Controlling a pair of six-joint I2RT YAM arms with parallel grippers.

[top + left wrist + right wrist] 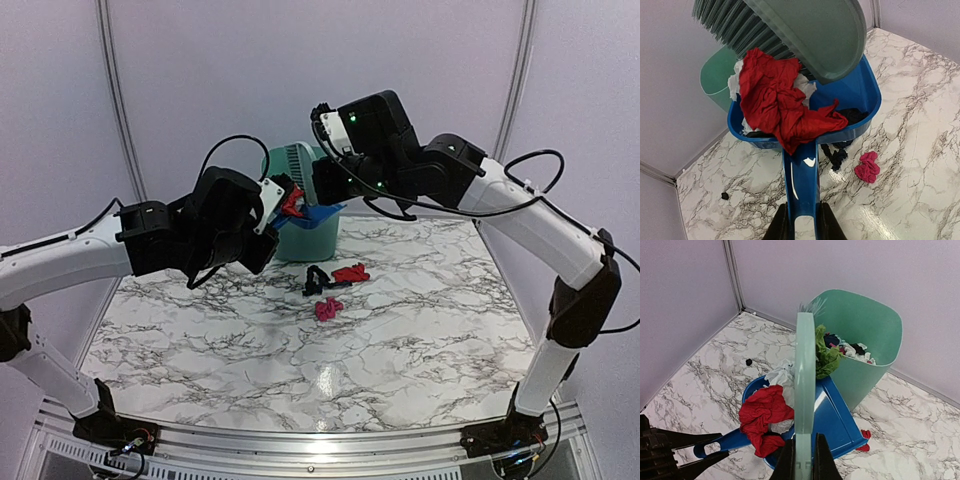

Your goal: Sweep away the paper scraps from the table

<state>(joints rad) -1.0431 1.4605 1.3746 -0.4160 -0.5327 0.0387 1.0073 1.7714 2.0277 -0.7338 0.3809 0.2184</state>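
Note:
My left gripper (801, 220) is shut on the handle of the blue dustpan (860, 95), held tilted above the table (400, 330) at the green bin (315, 243). The pan holds a big red scrap (775, 105) with white and black scraps. My right gripper (803, 460) is shut on the green hand brush (804, 370), whose bristles rest over the pan's load. A green scrap (825, 357) hangs at the bin's rim. On the table lie a black scrap (316, 279), a red scrap (351, 272) and a magenta scrap (328, 309).
The bin (875, 365) stands at the table's back edge against the wall and holds several scraps. A tiny black bit (725, 196) lies on the table left of the pan. Grey walls close the back and the sides.

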